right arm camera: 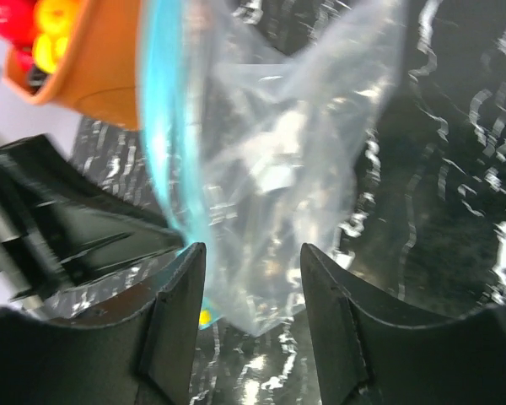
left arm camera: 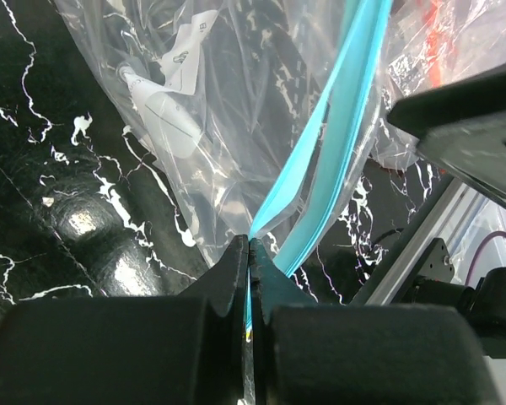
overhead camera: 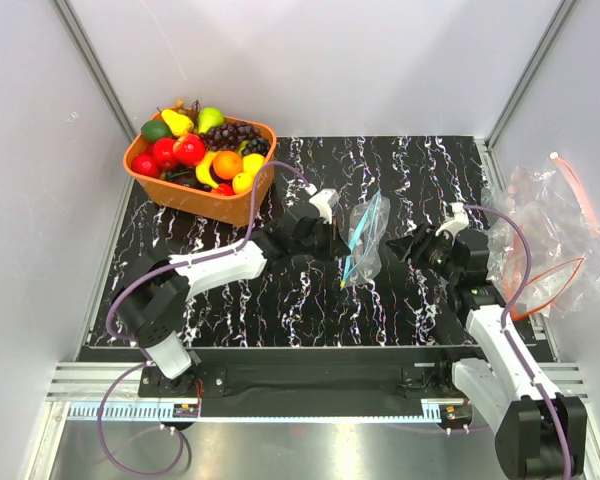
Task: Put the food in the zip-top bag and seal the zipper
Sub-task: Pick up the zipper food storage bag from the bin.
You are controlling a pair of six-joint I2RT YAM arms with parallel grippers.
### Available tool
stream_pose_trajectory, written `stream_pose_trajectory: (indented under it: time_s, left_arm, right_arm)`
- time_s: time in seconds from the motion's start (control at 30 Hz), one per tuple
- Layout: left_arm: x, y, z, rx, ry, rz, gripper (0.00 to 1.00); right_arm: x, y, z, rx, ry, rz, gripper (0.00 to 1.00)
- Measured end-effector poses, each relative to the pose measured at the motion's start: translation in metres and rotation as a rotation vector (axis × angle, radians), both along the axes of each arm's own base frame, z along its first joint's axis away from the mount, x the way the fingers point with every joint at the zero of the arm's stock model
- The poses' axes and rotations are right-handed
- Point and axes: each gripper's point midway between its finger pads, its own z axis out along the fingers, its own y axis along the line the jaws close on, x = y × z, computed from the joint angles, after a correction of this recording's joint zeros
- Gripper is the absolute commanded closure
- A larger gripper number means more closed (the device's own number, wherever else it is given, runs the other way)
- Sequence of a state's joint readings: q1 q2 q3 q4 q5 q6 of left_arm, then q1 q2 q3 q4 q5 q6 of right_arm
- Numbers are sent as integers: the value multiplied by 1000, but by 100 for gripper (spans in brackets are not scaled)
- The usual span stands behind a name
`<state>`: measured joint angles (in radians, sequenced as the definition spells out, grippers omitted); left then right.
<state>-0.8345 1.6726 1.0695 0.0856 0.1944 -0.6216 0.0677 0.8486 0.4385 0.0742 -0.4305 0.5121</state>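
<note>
White shells on both arms [overhead camera: 220,265], black joints, purple cables [overhead camera: 100,420] looping off; left hand [left arm camera: 249,253] and right hand [right arm camera: 251,253] are chunky matte black.

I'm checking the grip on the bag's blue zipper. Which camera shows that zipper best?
Left wrist: the zipper runs large and sharp across the frame, one edge pinched in the shut left tool. The top view shows only a thin blue line; the right wrist, a blurred blue edge.

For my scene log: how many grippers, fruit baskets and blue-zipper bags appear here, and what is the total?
Grippers: 2, the left gripper and the right gripper
Orange fruit basket: 1
Blue-zipper bag: 1
Total: 4
</note>
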Motion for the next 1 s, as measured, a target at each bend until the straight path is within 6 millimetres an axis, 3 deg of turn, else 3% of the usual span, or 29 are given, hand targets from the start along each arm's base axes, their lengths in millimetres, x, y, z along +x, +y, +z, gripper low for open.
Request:
stream_pose_trajectory:
  time_s: [0.2, 0.37, 0.53, 0.77, 1.0]
  left_arm:
    - [-2, -3, 13, -33, -36, -1, 100]
    - [-7, -9, 19, -46, -52, -14, 100]
    - [-12, -14, 20, -43, -62, -18, 100]
    - [-12, -22, 29, -57, -85, -19, 100]
    - [-11, -25, 25, -51, -88, -16, 100]
  right_arm:
    - [-13, 15, 36, 4, -42, 68, 41]
    - [-17, 24, 49, -23, -28, 102, 50]
    - [-15, 30, 44, -74, 34, 114, 58]
    - [-10, 36, 18, -147, 139, 122, 56]
    - [-8, 40, 9, -209, 176, 120, 58]
